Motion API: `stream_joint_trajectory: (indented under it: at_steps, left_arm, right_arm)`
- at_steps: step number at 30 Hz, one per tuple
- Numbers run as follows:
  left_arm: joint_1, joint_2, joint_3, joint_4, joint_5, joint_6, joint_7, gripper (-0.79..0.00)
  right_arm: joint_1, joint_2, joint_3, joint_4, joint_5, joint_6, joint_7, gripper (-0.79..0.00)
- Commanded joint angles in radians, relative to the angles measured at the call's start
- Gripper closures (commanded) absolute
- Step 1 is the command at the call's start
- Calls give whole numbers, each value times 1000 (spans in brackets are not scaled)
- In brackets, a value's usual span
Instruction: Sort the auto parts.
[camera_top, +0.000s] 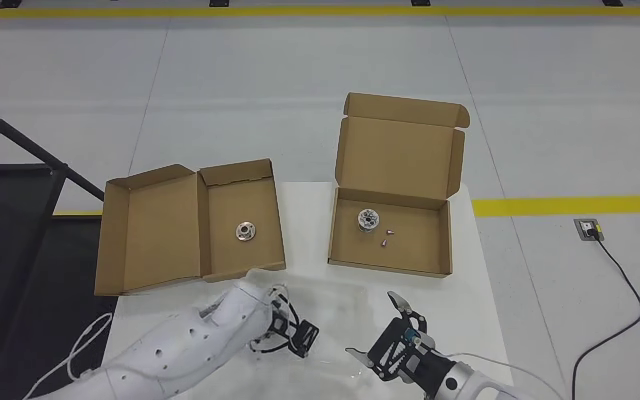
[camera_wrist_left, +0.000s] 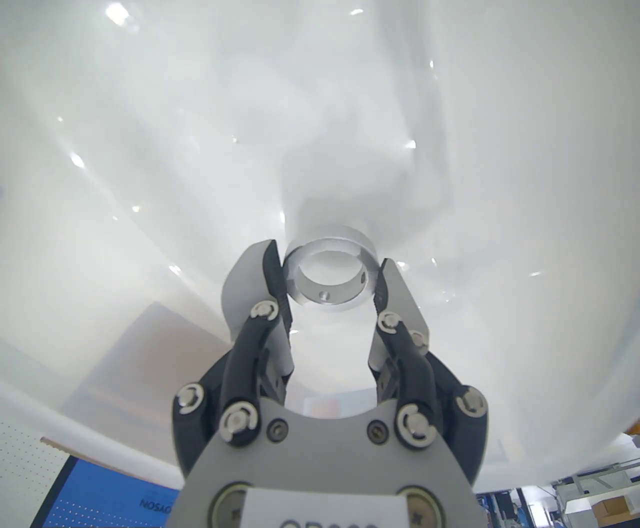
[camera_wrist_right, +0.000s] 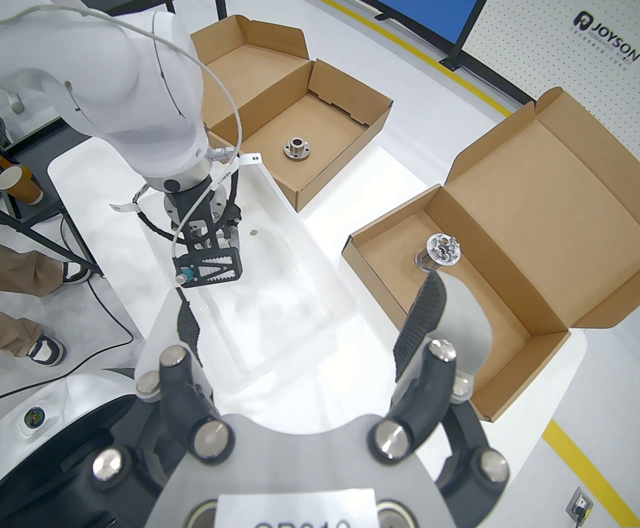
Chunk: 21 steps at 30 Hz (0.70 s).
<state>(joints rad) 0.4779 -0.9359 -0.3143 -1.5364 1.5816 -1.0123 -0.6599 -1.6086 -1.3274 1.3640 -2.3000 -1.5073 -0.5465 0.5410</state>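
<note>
In left gripper (camera_wrist_left: 328, 272), down in clear tray (camera_wrist_right: 280, 280): collar ring (camera_wrist_left: 325, 296), pinched. Right gripper (camera_wrist_right: 307, 305) spread, empty, alongside. Beyond: left box (camera_top: 225, 200) holds flanged hub (camera_top: 245, 231); right box (camera_top: 420, 240), splined part (camera_top: 367, 218), screw (camera_top: 387, 237). Judged: ring unsorted, mid-task.

White table (camera_top: 305, 240): left cardboard box (camera_top: 225, 205), right cardboard box (camera_top: 415, 245) at far side; clear tray (camera_top: 340, 300) nearer front.

1. Under my right gripper (camera_top: 375, 325) I see the white table (camera_top: 460, 300), with pale grey floor (camera_top: 300, 90) spreading all around it.
2. Beyond that gripper, off to its right, a yellow floor line (camera_top: 560, 206) runs, with a floor socket (camera_top: 588, 230) just beside it.
3. Far ahead of it stand a blue panel (camera_wrist_right: 425, 15) and a white perforated board (camera_wrist_right: 550, 65).
</note>
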Motion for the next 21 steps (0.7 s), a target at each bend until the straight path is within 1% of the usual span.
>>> stream_joint_trajectory:
  at_steps: [1,3,6,9,14,16,18,19,21]
  left_arm:
    - [12,20,-34,-42,-2,4,-38,0]
    - [34,44,-74,-103,-19,7,-76,0]
    - [80,86,-146,-204,-37,26,-169,0]
    - [145,138,-231,-315,-38,89,-237,0]
    - [280,233,-385,-478,-21,192,-340,0]
    - [338,269,-459,-526,-17,228,-376,0]
    - [394,302,-540,-552,-18,260,-408,0]
    - [421,316,-580,-564,-27,262,-410,0]
    - [461,339,-669,-571,-46,262,-379,0]
  right_arm:
    - [0,0,0,0,0,0,0,-785]
    - [0,0,0,0,0,0,0,-785]
    - [0,0,0,0,0,0,0,-785]
    - [0,0,0,0,0,0,0,-785]
    - [0,0,0,0,0,0,0,-785]
    - [0,0,0,0,0,0,0,-785]
    - [0,0,0,0,0,0,0,-785]
    - [0,0,0,0,0,0,0,-785]
    - [0,0,0,0,0,0,0,-785]
